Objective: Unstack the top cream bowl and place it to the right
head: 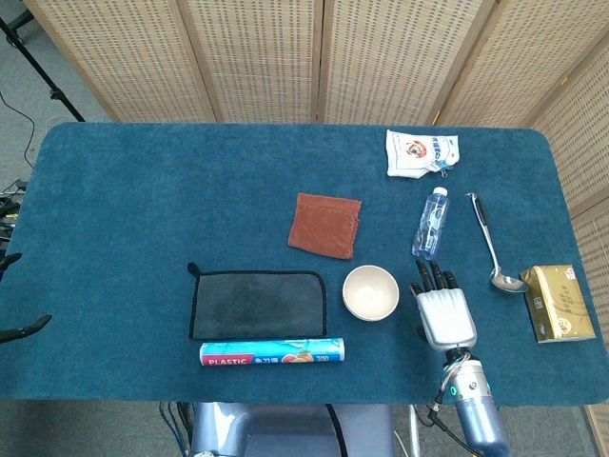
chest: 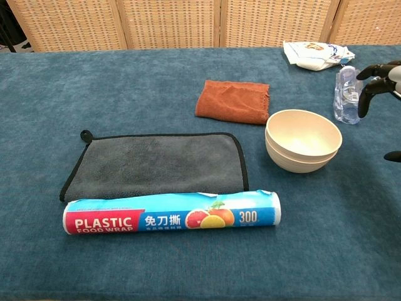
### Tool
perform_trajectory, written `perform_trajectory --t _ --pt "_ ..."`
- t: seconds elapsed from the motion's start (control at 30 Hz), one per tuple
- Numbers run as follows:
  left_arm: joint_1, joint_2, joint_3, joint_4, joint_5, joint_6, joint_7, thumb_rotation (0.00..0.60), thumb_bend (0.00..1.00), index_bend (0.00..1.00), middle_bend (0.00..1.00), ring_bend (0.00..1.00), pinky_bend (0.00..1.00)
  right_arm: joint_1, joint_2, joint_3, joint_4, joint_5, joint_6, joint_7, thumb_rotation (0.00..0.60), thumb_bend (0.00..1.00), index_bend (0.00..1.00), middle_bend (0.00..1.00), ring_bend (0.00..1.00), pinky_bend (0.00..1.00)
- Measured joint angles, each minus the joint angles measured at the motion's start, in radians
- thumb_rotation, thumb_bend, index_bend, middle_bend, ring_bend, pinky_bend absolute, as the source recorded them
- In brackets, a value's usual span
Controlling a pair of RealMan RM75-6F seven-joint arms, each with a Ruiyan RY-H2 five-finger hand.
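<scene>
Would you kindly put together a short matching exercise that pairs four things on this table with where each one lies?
Things:
1. cream bowls
2. plastic wrap roll
3. rust cloth
4. gold box

Places:
A. at the table's right edge, beside the ladle
B. just left of the right hand
C. along the near edge of the grey towel
D. farther back than the bowls, near the table's middle

Pairs: 1-B, 2-C, 3-D, 4-A
</scene>
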Motion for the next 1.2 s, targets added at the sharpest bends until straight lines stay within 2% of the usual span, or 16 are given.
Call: perform_trajectory --t 0.37,1.2 --pt "0.003 0.021 -0.016 0.000 -0.030 -0.005 -0.049 0.432 0.00 0.17 0.00 0.00 0.00 0.007 -0.067 -0.040 -0.036 -0.003 0.036 -0.046 0.600 0.21 0.35 0.08 0.08 0.17" --pt "0.010 0.035 -0.033 -0.009 -0.051 0.003 -0.069 0.431 0.00 0.17 0.00 0.00 0.00 0.048 -0.161 -0.034 0.058 0.028 0.025 -0.030 0.600 0.23 0.35 0.08 0.08 0.17"
